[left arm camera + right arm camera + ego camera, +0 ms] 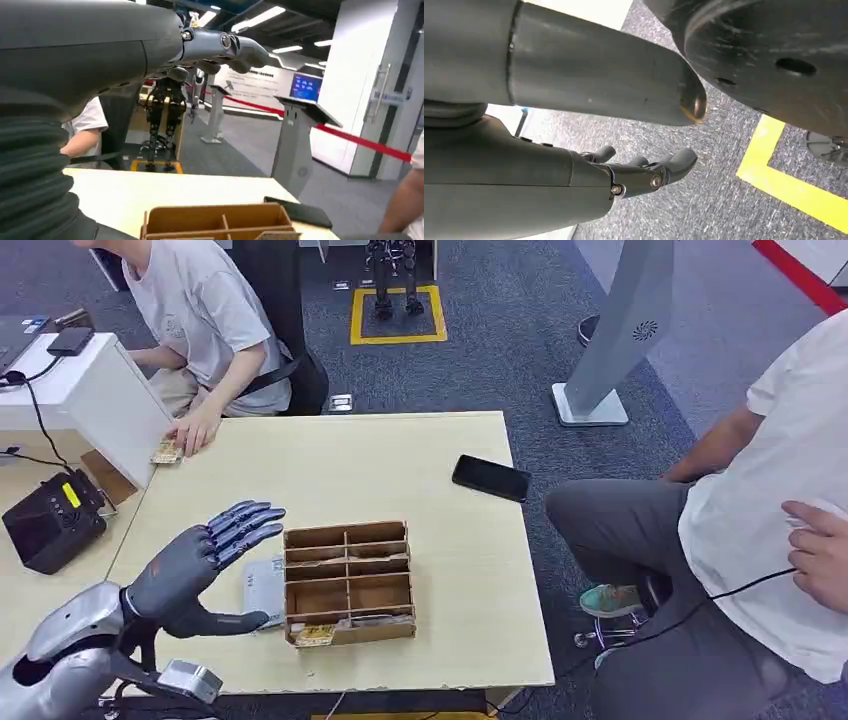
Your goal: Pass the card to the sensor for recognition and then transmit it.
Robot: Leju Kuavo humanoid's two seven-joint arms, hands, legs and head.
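Left hand [205, 565] open above the desk [450, 570], fingers [245, 523] spread and stretched toward the wooden divider box [349, 581], thumb extended along the near side toward a pale flat card [264, 590] lying on the desk against the box's left wall; nothing held. Right hand [644, 172] hanging over grey carpet beside a yellow floor line, fingers nearly straight, nothing in them as far as visible. Second card-like item [315, 636] tucked in the box's front slot; uncertain which is the task card. Black sensor unit [52, 521] on the adjoining desk to the left, well apart from the hand. Risks, judged: flat card flush on the desk likely hard to lift, fingers may slide over it or push it under the box edge; thumb, if lowered close to the box wall, could nudge the light box; carry to the sensor passes near a cable and white stand. Count: one box, two card-like items near it, one sensor, one black phone [491, 478], two seated people, one further card [166, 452] under a person's hand [196, 429].
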